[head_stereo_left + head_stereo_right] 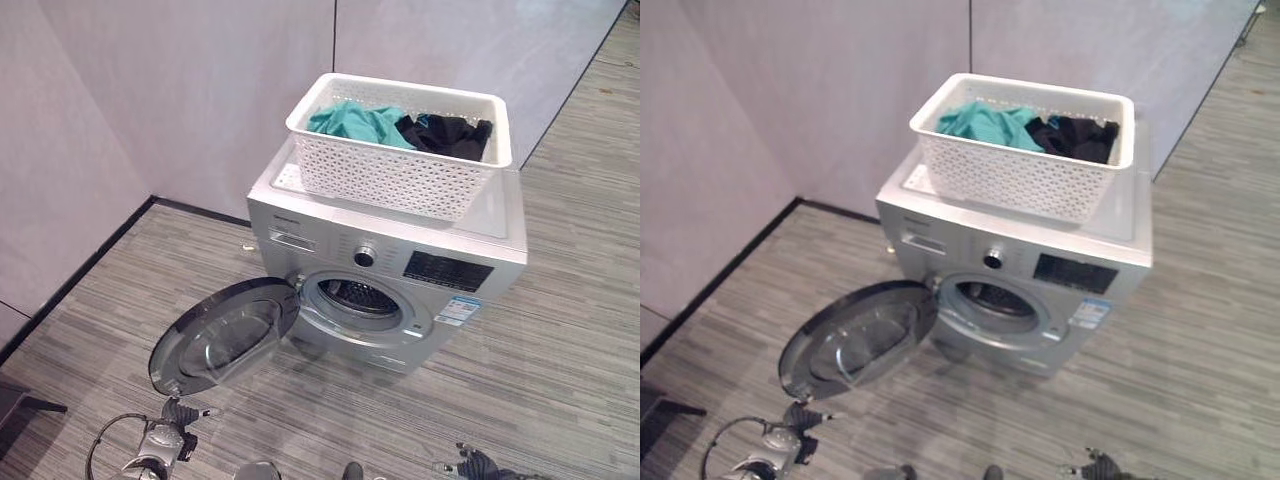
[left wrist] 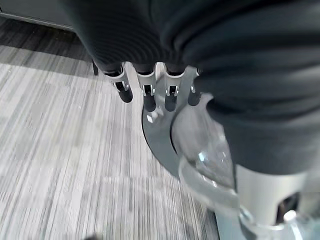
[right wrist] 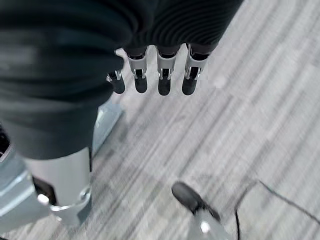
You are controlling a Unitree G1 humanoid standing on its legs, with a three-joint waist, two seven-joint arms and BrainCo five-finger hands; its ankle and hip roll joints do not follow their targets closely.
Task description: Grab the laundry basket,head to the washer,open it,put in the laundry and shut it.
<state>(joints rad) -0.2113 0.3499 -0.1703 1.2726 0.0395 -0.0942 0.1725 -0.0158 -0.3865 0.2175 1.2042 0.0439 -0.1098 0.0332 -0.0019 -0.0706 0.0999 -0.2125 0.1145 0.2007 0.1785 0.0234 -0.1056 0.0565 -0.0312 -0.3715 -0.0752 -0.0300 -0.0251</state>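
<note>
A white perforated laundry basket (image 1: 390, 178) stands on top of the silver front-loading washer (image 1: 480, 225). Inside it lie a teal garment (image 1: 352, 120) and a black garment (image 1: 452, 133). The round washer door (image 1: 225, 335) is swung wide open to the left, leaving the drum opening (image 1: 358, 297) uncovered. My left hand (image 1: 180, 414) hangs low in front of the door, its fingers (image 2: 146, 94) straight and holding nothing. My right hand (image 1: 474, 463) hangs low at the right front of the washer, fingers (image 3: 162, 80) also straight and empty.
Pale walls (image 1: 200, 90) meet in a corner behind and left of the washer, with a black baseboard (image 1: 80, 270) along the floor. A dark object (image 1: 20, 410) sits at the lower left. Grey striped flooring (image 1: 560, 340) spreads to the right.
</note>
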